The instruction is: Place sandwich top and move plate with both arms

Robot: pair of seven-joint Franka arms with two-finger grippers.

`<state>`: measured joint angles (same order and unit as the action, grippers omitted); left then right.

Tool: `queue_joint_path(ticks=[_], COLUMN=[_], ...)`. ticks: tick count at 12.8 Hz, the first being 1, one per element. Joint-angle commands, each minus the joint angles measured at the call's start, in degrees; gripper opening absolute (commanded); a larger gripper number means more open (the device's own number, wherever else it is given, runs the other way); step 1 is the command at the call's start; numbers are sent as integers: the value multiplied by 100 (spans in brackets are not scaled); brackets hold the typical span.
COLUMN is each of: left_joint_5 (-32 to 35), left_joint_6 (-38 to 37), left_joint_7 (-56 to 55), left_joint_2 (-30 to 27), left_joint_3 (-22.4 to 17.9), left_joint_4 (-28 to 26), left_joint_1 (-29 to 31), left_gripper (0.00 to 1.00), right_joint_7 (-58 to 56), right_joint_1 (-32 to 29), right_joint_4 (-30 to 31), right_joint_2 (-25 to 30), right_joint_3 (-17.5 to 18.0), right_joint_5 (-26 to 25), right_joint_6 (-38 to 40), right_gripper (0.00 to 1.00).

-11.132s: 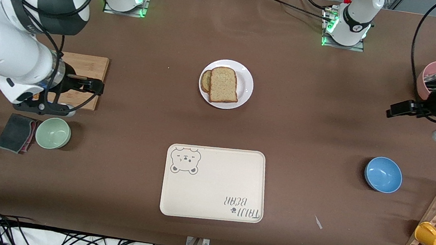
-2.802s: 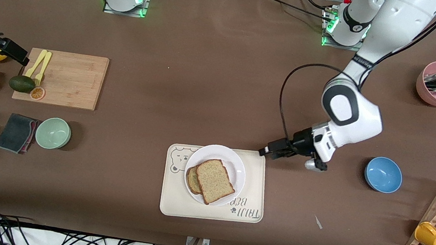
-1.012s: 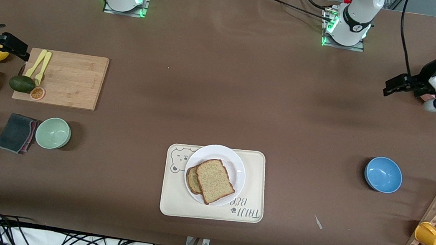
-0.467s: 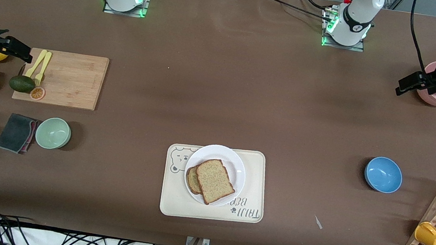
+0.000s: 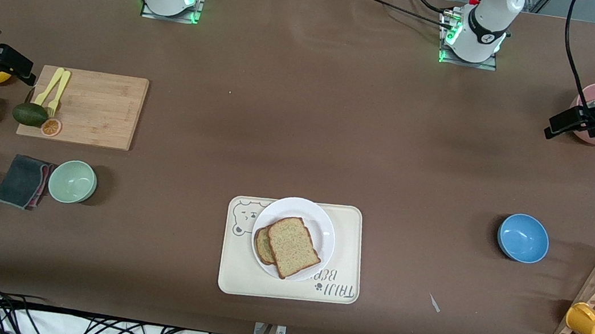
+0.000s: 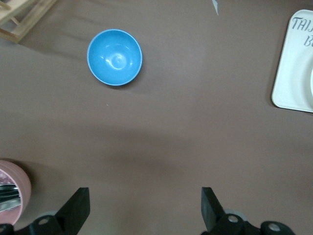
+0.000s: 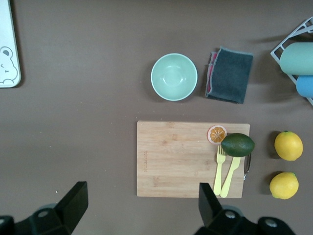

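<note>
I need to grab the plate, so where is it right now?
In the front view the plate sits on the bear-print tray, near the front camera, holding the sandwich top; the blue bowl lies toward the left arm's end.

Beige tray [image 5: 346,236] — upside-down lettering "TAIJI BEAR", bear face drawing in its corner

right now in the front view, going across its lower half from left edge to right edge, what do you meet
grey cloth → green bowl → bear-print tray → blue bowl → yellow mug
</note>
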<state>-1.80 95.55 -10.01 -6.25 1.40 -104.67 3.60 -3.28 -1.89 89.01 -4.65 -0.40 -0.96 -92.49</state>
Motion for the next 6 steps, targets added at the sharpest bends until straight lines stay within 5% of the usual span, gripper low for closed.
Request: queue_joint_path(ticks=[1,6], left_joint_5=[364,382], left_joint_6=[-116,-90], left_joint_7=[-80,-28], left_joint_2=[80,45], left_joint_3=[-79,-44], left_joint_4=[464,571], left_joint_1=[-105,-26], left_gripper=[100,100], right_joint_7=[-59,-102], right_joint_1=[-4,5], right_joint_4=[-130,-112], right_joint_2=[-27,-10], right_joint_3=[5,14], right_joint_5=[87,298], right_joint_6=[100,143], right_gripper=[100,100])
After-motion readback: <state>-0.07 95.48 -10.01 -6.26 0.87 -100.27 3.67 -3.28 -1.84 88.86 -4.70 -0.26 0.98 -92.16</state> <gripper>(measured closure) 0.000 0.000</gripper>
